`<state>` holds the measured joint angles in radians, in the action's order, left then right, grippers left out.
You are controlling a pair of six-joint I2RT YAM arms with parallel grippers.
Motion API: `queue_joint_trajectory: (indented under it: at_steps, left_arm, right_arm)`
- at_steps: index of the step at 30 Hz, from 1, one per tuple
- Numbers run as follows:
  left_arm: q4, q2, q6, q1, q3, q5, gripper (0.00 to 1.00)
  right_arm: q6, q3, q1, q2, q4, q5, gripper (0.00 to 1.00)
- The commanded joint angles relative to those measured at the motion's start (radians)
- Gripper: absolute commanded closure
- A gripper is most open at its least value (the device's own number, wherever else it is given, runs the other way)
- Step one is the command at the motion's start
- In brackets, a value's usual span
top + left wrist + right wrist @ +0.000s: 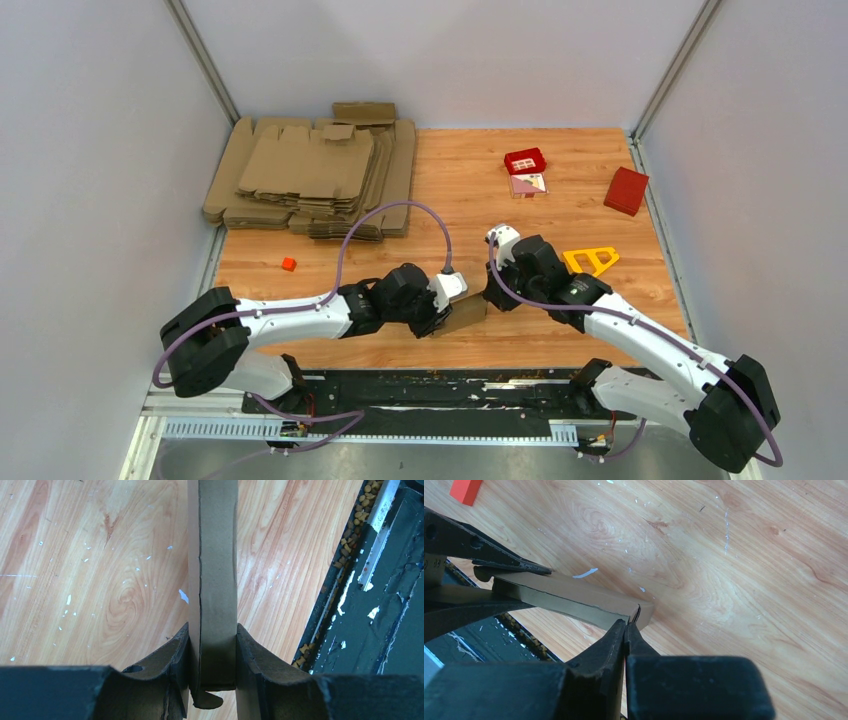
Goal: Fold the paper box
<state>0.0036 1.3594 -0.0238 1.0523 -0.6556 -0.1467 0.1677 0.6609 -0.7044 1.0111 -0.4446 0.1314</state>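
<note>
Wood-grain surface (560,200), pale walls (90,150) on three sides. Near its front edge the box (463,315) is clamped across its flat body by the half-closed left gripper (212,647). The right gripper (626,627) is pinched fully together, tips at the box's free end; whether they nip any card I can't tell. Best to hold the left clamp firm and press that end over squarely, not at a slant. Blanks (310,175) lie piled far left; white flecks (184,596) dot the wood.

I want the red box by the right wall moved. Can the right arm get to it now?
Probably yes: bare table lies between the red box and the right tool, which is shut at the paper box.
</note>
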Motion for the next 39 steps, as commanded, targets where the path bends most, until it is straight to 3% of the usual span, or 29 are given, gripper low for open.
queue_joint_trajectory:
  at_steps: [1, 21, 28, 34, 39]
  left_arm:
    - [-0.025, -0.002, 0.015, 0.004, -0.030, 0.022, 0.80]
    - [-0.033, 0.016, 0.016, 0.008, -0.040, 0.028, 0.81]
    - [-0.037, 0.020, 0.016, 0.008, -0.044, 0.028, 0.81]
    - [-0.037, 0.020, 0.016, 0.010, -0.044, 0.029, 0.81]
    - [-0.038, 0.020, 0.018, 0.011, -0.045, 0.030, 0.81]
  right_arm:
    - [-0.030, 0.001, -0.004, 0.005, 0.015, -0.025, 0.97]
    - [-0.030, -0.005, -0.008, 0.020, -0.024, 0.000, 0.98]
    - [0.014, 0.047, -0.007, -0.041, -0.078, 0.009, 0.67]
    - [0.018, 0.112, -0.008, -0.097, -0.078, -0.057, 0.56]
    - [0.044, 0.121, -0.009, -0.047, 0.026, -0.091, 0.54]
